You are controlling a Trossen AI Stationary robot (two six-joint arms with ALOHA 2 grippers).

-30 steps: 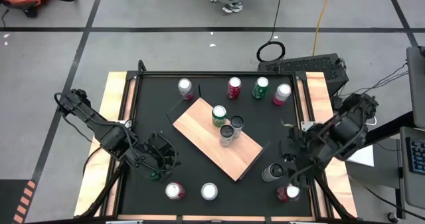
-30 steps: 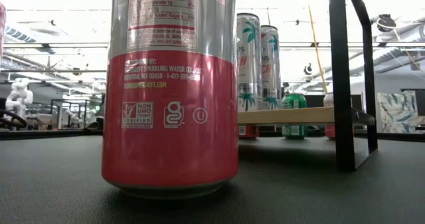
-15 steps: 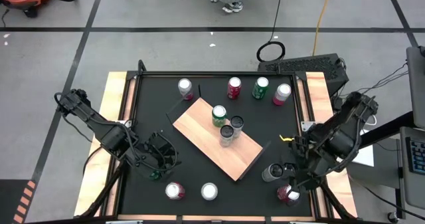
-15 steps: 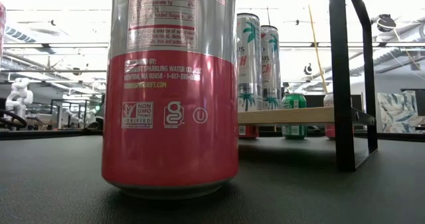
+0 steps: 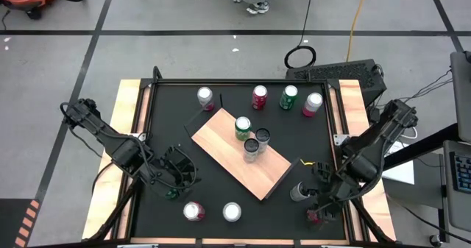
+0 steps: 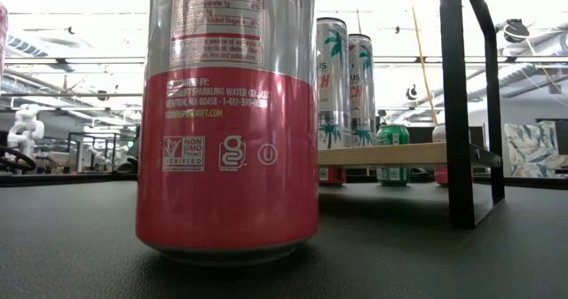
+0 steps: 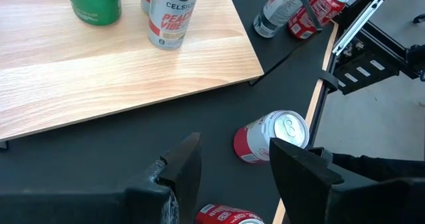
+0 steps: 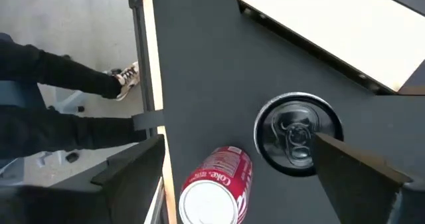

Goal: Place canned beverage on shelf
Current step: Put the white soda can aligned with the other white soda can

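Our right gripper hangs open-fingered near the table's front right corner; our left gripper waits, fingers parted, front left.

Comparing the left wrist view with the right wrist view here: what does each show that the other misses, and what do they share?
Only the left wrist view shows the cans standing on the light-tan wooden shelf: a green can and a silver Celsius can, with the open left gripper over the black table. Only the right wrist view shows a dark can's top from above, between the open right gripper fingers. Both show the red Coke can and a shelf corner.
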